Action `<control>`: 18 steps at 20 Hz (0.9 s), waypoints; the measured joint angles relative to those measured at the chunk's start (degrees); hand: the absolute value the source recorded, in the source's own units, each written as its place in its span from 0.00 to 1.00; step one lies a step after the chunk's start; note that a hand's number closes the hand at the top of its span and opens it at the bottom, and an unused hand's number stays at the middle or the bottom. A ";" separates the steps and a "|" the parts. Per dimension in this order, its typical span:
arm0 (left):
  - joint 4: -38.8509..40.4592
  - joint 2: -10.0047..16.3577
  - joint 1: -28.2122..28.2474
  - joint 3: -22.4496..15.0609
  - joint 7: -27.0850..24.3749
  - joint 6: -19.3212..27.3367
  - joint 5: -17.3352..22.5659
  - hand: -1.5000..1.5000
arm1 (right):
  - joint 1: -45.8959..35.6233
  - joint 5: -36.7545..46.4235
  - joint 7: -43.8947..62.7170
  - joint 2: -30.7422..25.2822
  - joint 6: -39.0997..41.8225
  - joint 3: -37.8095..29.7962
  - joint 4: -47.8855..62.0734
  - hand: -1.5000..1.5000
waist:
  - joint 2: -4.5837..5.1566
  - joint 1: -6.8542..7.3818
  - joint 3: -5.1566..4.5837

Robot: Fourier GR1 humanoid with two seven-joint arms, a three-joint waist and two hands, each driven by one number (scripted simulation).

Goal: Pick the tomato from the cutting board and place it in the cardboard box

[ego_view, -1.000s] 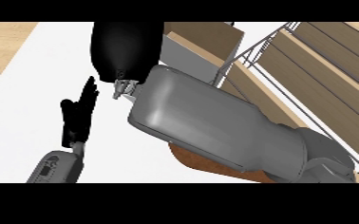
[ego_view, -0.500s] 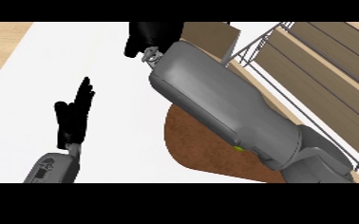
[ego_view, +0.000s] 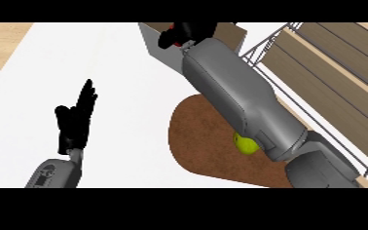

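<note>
A: Where is the tomato?
B: Upper centre: a red sliver inside the right hand, whose fingers curl round it above the cardboard box.
A: Handling?
B: Probably light, smooth and easily bruised, so best cupped round its widest part. The left hand rests open at lower left.

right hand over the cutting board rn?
No, the right hand, curled round the red tomato, is over the cardboard box, past the cutting board.
</note>
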 measured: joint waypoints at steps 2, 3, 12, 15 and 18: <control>-0.42 -0.22 0.11 -0.06 0.39 0.01 -0.02 0.50 | 1.25 -1.68 -2.22 -0.10 -2.91 -2.41 1.64 0.00 | -0.04 0.02 0.04; -0.53 -0.59 0.09 -0.25 0.42 0.33 -0.28 0.50 | 1.98 -2.68 -3.86 -0.07 -4.40 -3.47 2.27 0.00 | -0.02 0.04 0.06; -0.75 -0.58 0.06 0.34 0.43 -0.26 -0.54 0.50 | 6.38 -12.76 -22.22 -0.02 -17.44 -11.41 0.94 0.00 | 0.01 0.13 0.16; -1.04 -1.33 0.57 -0.10 0.52 0.22 -0.97 0.50 | 8.41 -17.75 -28.16 0.11 -21.23 -13.76 -2.47 0.00 | 0.00 0.09 0.16; -0.69 -0.85 1.03 0.75 -0.07 -0.24 -0.81 0.50 | 11.00 -22.50 -33.26 0.19 -23.98 -16.02 -5.56 0.00 | -0.16 -0.50 0.12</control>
